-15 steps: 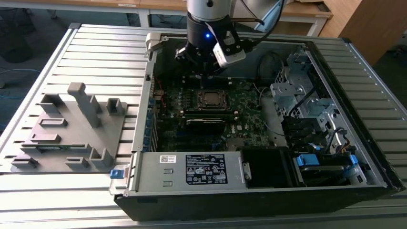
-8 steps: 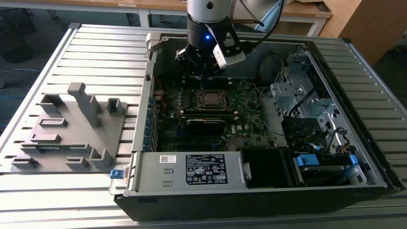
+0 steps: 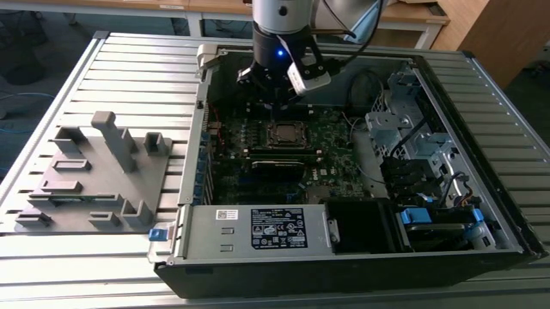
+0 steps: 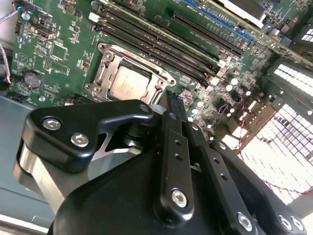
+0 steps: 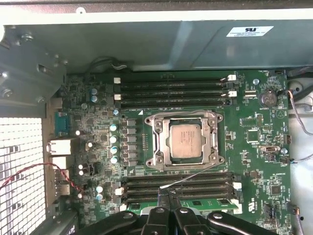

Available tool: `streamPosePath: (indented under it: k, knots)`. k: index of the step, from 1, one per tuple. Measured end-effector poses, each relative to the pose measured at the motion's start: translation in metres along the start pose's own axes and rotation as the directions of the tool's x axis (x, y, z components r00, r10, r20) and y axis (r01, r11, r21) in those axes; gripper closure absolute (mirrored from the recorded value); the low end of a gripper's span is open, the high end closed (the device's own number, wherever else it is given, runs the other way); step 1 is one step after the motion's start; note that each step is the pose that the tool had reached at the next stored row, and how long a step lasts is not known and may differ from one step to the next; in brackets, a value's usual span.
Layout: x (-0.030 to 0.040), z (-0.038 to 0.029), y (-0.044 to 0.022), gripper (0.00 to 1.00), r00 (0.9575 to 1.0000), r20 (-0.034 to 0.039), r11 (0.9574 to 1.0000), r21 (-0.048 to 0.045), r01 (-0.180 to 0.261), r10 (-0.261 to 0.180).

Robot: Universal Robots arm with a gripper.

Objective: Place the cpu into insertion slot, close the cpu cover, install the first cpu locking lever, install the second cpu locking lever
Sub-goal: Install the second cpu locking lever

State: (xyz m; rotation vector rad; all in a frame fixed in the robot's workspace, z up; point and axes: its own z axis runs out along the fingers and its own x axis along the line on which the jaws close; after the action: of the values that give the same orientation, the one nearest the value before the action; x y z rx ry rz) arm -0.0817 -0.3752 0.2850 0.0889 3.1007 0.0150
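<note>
The open computer case (image 3: pixel 361 193) lies on the slatted bench (image 3: pixel 129 71), its green motherboard (image 5: pixel 254 161) exposed. The gripper (image 4: pixel 175 105) hangs just above the board, fingers pressed together and holding nothing. The insertion slot (image 5: pixel 185 141) sits between memory strips (image 5: pixel 171 90), and the cpu (image 5: pixel 185 140) already rests in it. The cpu cover (image 5: pixel 159 142) appears closed around the chip; whether both levers are latched, I cannot tell.
</note>
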Motion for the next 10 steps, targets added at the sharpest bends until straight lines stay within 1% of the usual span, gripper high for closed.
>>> streamPosePath:
  k: [10]
  knots:
    - [0.0005, 0.0125, -0.0001, 0.9, 1.0, 0.0, 1.0, 0.0, 0.0, 0.0]
